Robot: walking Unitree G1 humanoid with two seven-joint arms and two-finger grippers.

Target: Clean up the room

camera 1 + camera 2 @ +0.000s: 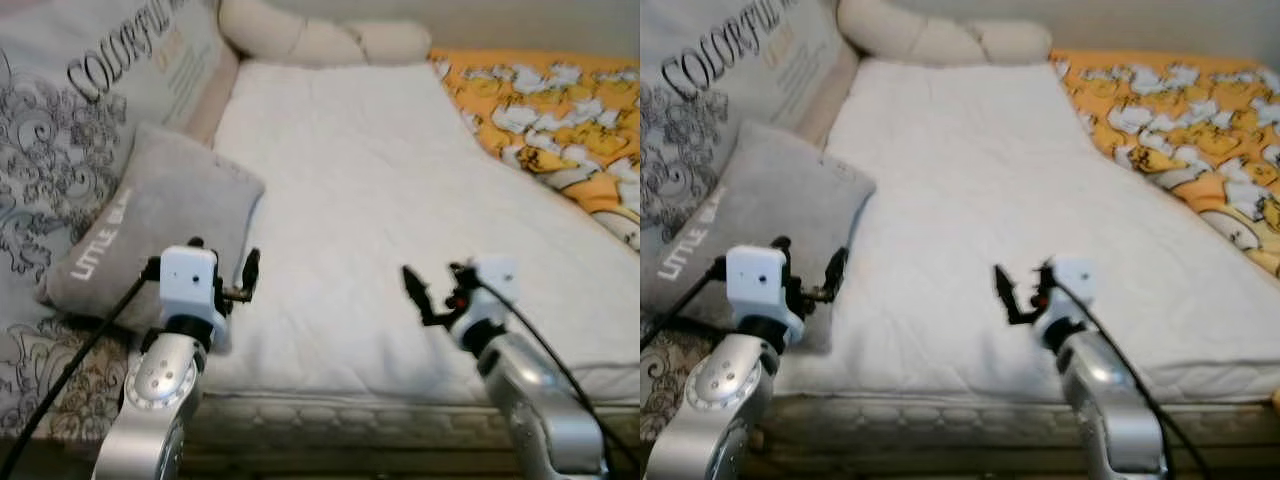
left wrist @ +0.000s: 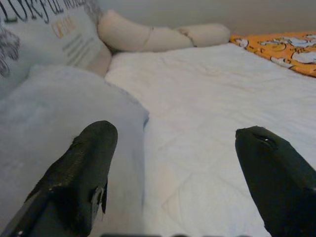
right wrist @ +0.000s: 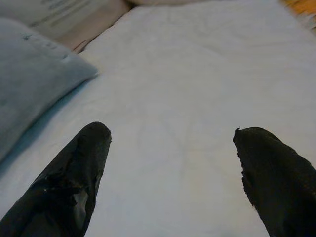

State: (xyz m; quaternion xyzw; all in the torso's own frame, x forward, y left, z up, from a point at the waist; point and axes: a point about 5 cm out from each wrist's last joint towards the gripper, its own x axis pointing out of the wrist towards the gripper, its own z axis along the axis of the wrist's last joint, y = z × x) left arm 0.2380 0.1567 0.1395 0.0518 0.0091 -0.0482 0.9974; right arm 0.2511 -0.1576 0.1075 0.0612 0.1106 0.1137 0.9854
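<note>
While both arms reach over the near edge of the white mattress, the left gripper, fingers spread apart, hovers at the corner of the grey pillow lying against the large patterned cushion, and the right gripper, fingers likewise apart, hovers over bare mattress, an orange blanket at the far right.

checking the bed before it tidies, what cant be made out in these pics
- Grey pillow: its near lower corner is hidden behind the left end effector in the left eye view.
- Large printed cushion: its lettering is cut off by the top edge.
- Orange patterned blanket: runs past the right edge, full extent unknown.
- Floor beside the white mattress: outside the frame.
</note>
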